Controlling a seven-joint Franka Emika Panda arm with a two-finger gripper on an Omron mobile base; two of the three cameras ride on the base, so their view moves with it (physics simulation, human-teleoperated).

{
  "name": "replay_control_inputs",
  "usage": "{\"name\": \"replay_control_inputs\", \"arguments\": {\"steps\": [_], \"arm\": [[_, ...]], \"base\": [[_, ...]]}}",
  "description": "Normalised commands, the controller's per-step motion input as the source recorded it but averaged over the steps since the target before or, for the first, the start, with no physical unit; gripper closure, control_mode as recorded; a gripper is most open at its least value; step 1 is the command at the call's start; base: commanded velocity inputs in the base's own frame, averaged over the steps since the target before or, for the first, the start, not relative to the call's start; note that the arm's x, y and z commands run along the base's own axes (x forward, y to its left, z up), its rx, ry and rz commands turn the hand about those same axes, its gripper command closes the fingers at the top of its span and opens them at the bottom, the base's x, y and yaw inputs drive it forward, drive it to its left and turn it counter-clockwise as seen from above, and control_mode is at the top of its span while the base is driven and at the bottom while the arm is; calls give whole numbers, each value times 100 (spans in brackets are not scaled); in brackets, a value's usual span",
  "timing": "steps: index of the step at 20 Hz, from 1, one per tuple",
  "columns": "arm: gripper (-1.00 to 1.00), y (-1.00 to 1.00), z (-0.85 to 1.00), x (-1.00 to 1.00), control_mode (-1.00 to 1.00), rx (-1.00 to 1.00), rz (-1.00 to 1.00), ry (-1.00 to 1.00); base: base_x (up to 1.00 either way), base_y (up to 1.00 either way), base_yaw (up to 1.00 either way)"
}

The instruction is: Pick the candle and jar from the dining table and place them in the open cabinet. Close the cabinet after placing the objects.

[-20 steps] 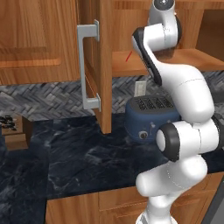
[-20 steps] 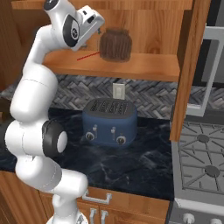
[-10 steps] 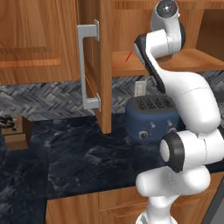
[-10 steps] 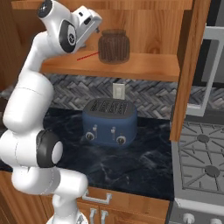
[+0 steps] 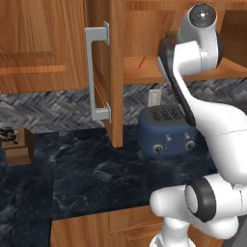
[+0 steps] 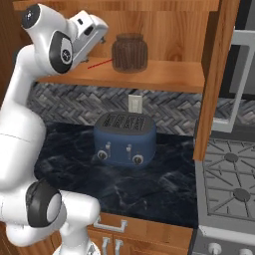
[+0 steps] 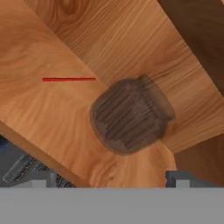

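Cabinet shelf | jar upright, unlabelled | tool wide apart, empty

Jar: dark brown, rounded, ribbed body with a narrower top, standing upright on the cabinet's shelf near the back wall; in the hand view it shows from above, resting free on the wood. Cabinet: warm brown wood wall unit, open, its panelled door swung out with a long vertical silver bar handle; a thin red stick lies flat on the shelf just beside the jar.
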Motion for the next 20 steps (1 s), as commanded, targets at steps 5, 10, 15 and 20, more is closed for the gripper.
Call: {"name": "replay_control_inputs", "arguments": {"steps": [5, 10, 15, 20], "arm": [[-100, 0, 0, -96, -100, 4, -1, 0], [-100, 0, -12, -92, -100, 4, -4, 1], [-100, 0, -35, -81, -100, 0, -6, 5], [-100, 0, -39, -82, -100, 0, -5, 4]], "base": [[0, 0, 0], [0, 0, 0], [0, 0, 0], [0, 0, 0]]}}
